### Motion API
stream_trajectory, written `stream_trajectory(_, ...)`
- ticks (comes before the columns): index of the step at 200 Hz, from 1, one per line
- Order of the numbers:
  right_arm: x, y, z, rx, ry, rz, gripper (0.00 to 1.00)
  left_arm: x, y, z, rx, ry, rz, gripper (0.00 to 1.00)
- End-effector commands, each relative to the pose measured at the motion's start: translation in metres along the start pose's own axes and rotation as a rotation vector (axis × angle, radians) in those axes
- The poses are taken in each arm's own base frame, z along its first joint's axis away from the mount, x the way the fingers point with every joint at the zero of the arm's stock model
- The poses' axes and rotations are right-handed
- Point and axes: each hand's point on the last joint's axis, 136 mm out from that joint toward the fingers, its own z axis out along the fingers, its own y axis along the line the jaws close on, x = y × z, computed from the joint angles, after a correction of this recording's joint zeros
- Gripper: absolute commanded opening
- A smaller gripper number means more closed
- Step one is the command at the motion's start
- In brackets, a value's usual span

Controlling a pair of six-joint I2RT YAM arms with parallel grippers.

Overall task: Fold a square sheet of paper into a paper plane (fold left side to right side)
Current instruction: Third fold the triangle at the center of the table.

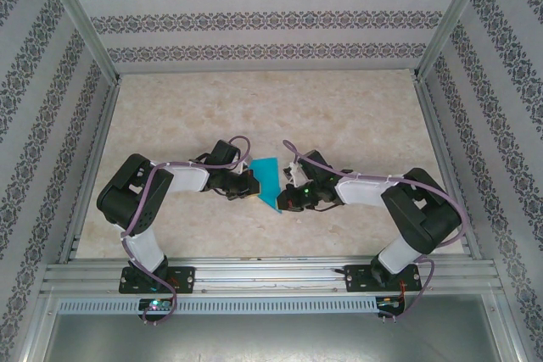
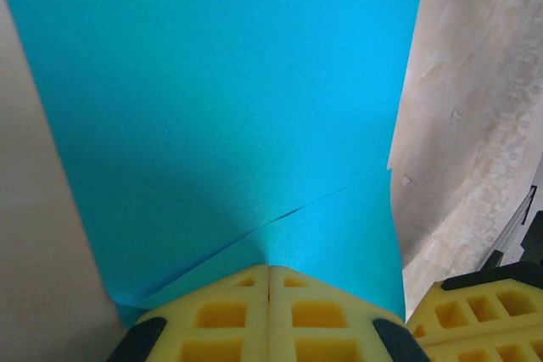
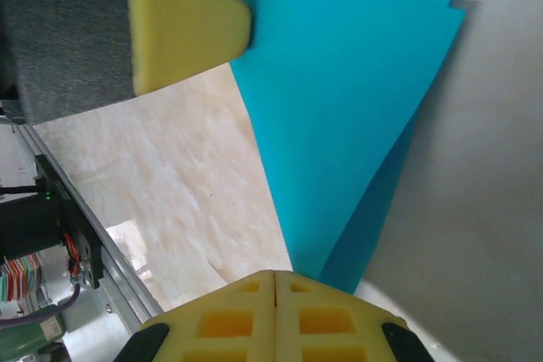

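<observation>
Left gripper (image 2: pixel 270 275): jaws fully closed, pinching one edge of the square sheet of paper (image 2: pixel 237 108). Right gripper (image 3: pixel 276 279): jaws closed too, pads together, seemingly nipping the opposite corner of the sheet. The paper mostly lies between the two grippers on the middle of the surface (image 1: pixel 339 116), partly doubled over. A crease or layer edge shows in the left wrist view. Step in hand, I judge: the left-to-right fold, half formed and not flattened. Next move calls for bringing the left edge squarely onto the right edge, then lowering and pressing the crease. A slip at the corner grip would skew it.
</observation>
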Motion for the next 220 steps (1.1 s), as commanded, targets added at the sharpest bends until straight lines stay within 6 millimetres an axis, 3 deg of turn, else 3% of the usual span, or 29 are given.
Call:
stream_trajectory(1,-0.005,0.003,0.004,0.000,-0.005,-0.007,0.00,0.012,0.017,0.005,-0.076,0.039,-0.024,0.01)
stream_trajectory(66,0.001,-0.013,0.008,0.057,0.009,0.025,0.00,0.012,0.017,0.006,-0.076,0.043,-0.023,0.01)
stream_trajectory(170,0.007,-0.023,0.014,0.103,0.036,0.040,0.00,0.011,0.015,0.004,-0.068,0.036,-0.017,0.02)
stream_trajectory(220,0.018,-0.035,0.016,0.171,0.075,0.066,0.00,-0.003,-0.014,-0.009,0.009,-0.024,0.018,0.05)
